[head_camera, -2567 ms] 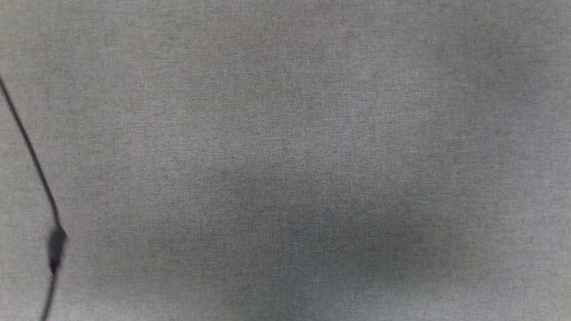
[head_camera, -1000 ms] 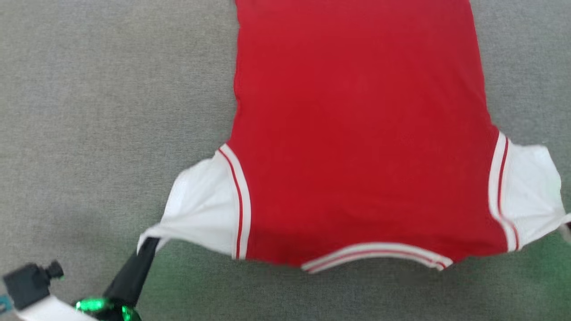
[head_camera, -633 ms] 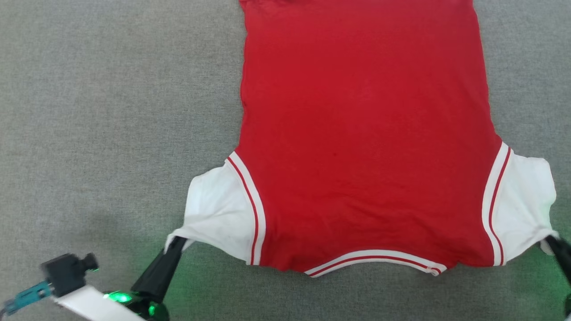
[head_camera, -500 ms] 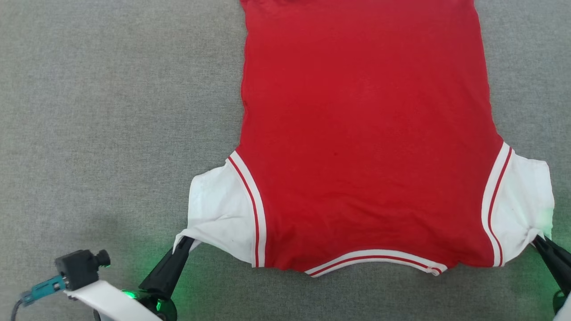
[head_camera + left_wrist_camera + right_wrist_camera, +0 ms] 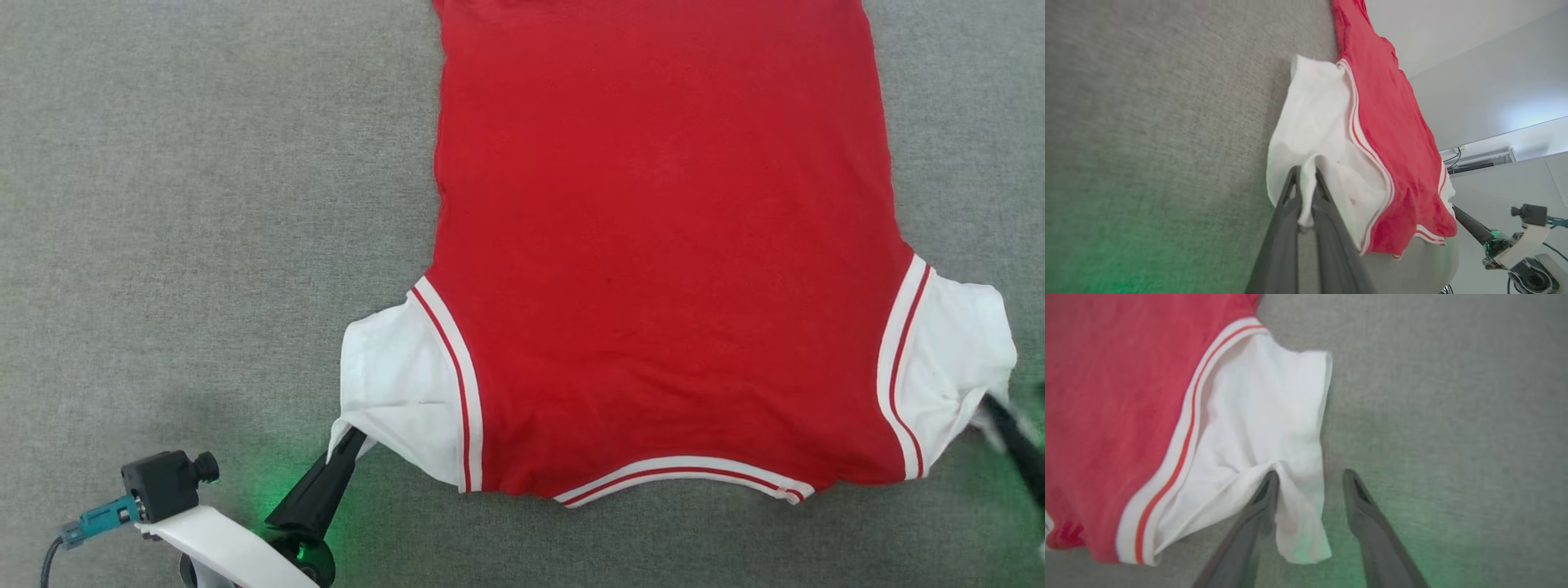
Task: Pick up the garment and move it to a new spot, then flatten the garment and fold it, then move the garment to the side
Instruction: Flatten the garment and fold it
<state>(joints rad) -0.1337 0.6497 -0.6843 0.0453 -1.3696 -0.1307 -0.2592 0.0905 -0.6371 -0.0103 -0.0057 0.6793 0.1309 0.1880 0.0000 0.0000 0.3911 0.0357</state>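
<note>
— Where is the garment point(image 5: 661, 245)?

— Spread flat on the grey surface point(image 5: 204, 204), plain red side up. The striped collar point(image 5: 678, 482) lies nearest the robot and the body runs away from it.

— And the left arm?

— Its pale forearm point(image 5: 220, 547) comes in low at the left corner. The left gripper point(image 5: 347, 441) slants up and inward, clenched on the near corner of the left sleeve point(image 5: 392, 384), with white cloth bunched between its fingers.

— The right one?

— The right gripper point(image 5: 1310, 475) reaches in from the right edge, blurred in the head view. Its own wrist view shows the fingers parted, grasping nothing. One tip touches a fold of the right sleeve point(image 5: 1265, 416), whose loose corner lies in the gap. The other tip is over bare surface.
</note>
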